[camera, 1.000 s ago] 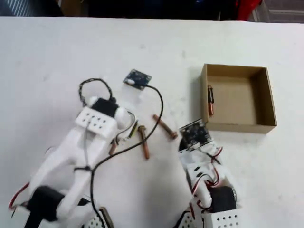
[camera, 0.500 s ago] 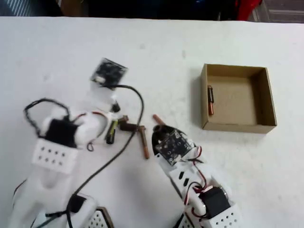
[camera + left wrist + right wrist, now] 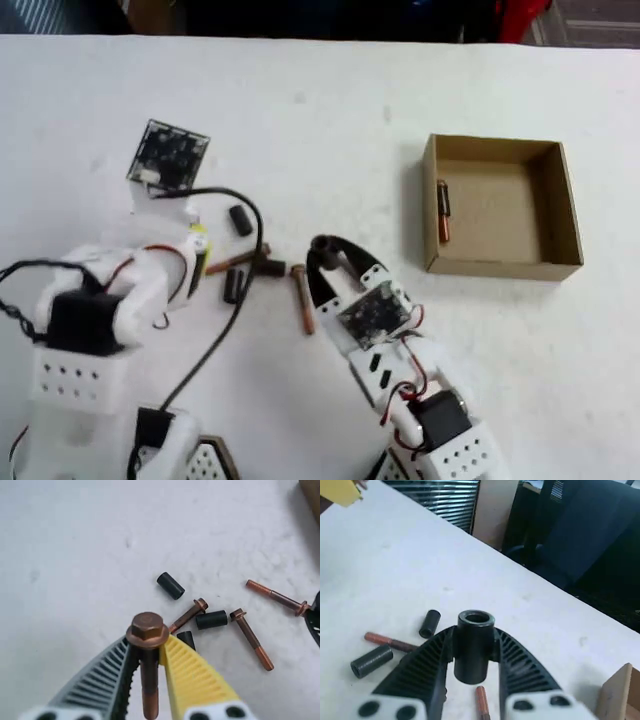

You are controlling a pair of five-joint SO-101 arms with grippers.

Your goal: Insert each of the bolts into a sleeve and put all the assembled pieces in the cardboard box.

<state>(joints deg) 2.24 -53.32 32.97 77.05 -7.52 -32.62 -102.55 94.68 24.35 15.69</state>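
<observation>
— What do the left fingers [image 3: 148, 645] have?
— They are closed tight on a copper bolt [image 3: 149, 677], gripped just under its hex head, with the shank running back between them.
— And the right fingers [image 3: 473, 634]?
— Clamped on a black sleeve [image 3: 473, 655], its open end poking out past the tips.
— Where are the other parts?
— On the white desk [image 3: 330, 110], in the stretch between the two sets of fingers: three loose bolts [image 3: 251, 639] and three loose sleeves [image 3: 170, 586]. One bolt lies just beneath the right fingers, and one sleeve is partly hidden behind the left fingers.
— And the cardboard box [image 3: 497, 268]?
— Beyond the right fingers, on the side away from the left ones, well apart from the loose parts. One assembled piece [image 3: 442, 211] lies inside, against the wall nearest the right fingers.
</observation>
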